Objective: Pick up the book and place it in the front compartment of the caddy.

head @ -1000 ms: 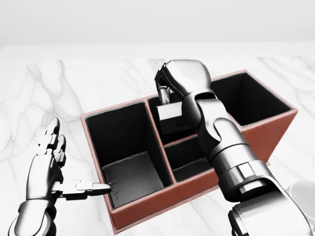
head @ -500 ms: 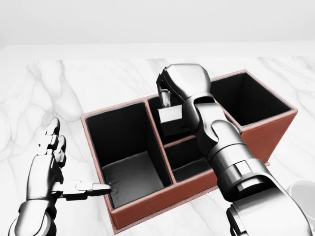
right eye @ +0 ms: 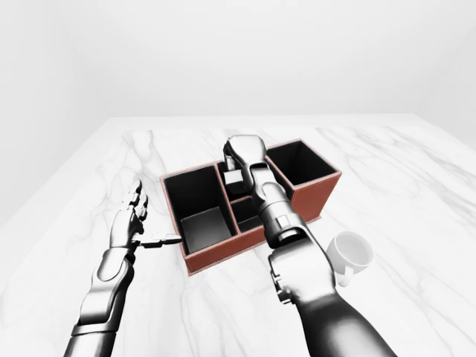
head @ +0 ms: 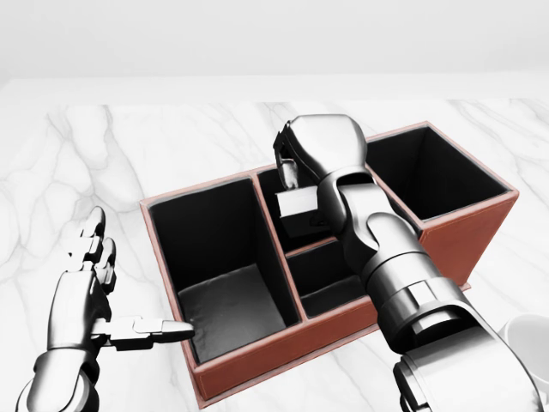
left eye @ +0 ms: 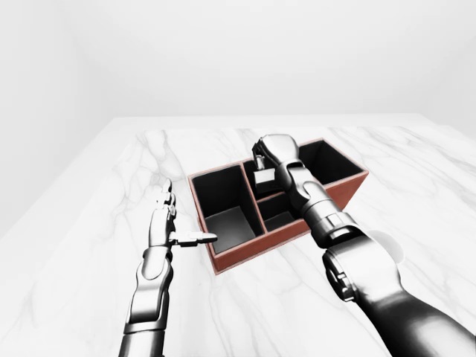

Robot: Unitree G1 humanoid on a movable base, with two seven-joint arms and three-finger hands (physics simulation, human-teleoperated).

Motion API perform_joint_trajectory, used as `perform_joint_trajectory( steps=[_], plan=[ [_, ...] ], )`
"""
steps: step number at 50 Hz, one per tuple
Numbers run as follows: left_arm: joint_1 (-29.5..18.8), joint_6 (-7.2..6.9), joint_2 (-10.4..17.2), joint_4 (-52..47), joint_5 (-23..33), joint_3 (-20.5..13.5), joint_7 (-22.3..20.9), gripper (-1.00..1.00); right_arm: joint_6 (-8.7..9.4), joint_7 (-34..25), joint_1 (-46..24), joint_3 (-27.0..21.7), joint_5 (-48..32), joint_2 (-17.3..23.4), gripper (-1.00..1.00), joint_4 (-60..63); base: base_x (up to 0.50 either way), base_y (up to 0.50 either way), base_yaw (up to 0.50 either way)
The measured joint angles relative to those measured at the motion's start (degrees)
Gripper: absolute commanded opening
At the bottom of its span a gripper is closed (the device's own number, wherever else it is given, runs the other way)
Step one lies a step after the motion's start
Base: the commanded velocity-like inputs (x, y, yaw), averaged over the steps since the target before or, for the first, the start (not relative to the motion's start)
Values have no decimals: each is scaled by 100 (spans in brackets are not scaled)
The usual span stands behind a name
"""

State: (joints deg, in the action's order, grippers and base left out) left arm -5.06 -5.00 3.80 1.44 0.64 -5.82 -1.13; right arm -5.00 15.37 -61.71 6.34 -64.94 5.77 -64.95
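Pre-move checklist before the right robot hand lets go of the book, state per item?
1. Book held by the right robot hand: ok, fingers closed on its top edge.
2. Book over the caddy: ok, it hangs in the upper of the two small middle compartments in the head view.
3. That compartment is the front one: cannot tell.
4. Book seated on the compartment floor: cannot tell, its lower end is hidden.
5. Left robot hand clear of the drop: ok, open at the caddy's left wall, outside the middle compartments.
6. White mug out of the way: ok, on the table right of the arm.
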Motion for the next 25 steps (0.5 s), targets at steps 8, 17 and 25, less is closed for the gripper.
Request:
perform_joint_trajectory(
  steps=[8,17,25],
  plan=[
    [-7,0,1,18,3,0,3,100,0,90,5,2,-41,0,-100,-8,0,0,0],
    [-20,0,4,48,2,-2,6,100,0,193,5,3,-76,-9,-100,7,0,0,0],
    [-19,0,4,56,4,0,8,100,0,300,9,6,-96,-26,-100,30,0,0,0]
  ],
)
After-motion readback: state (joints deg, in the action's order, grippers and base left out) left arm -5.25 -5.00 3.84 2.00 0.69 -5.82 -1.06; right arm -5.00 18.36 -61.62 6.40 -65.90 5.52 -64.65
